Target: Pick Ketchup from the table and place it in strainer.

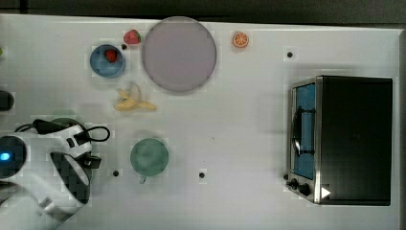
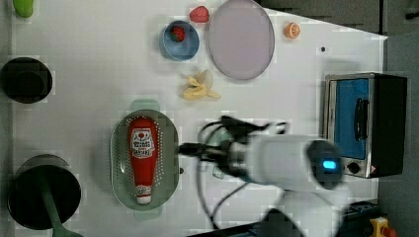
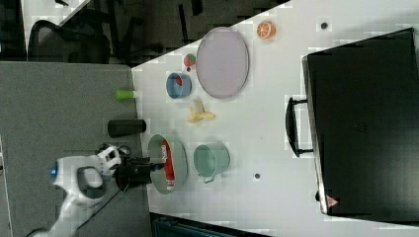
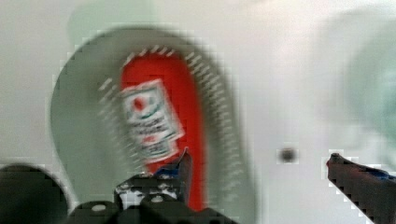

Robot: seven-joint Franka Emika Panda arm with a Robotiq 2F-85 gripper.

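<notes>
Left view: ketchup (image 2: 142, 159) deposited in strainer (image 2: 169, 163); gripper (image 2: 188, 148) released.

The bottle lies flat along the long axis of the strainer, label up, white cap toward one end, its body fully inside the rim; this orientation fits because the bottle is nearly as long as the basket. In the wrist view the gripper (image 4: 261, 163) fingers stand spread wide with nothing between them, one finger over the bottle and the other outside the strainer rim. Judged from this, placement is done and only retreat from the strainer remains.
</notes>
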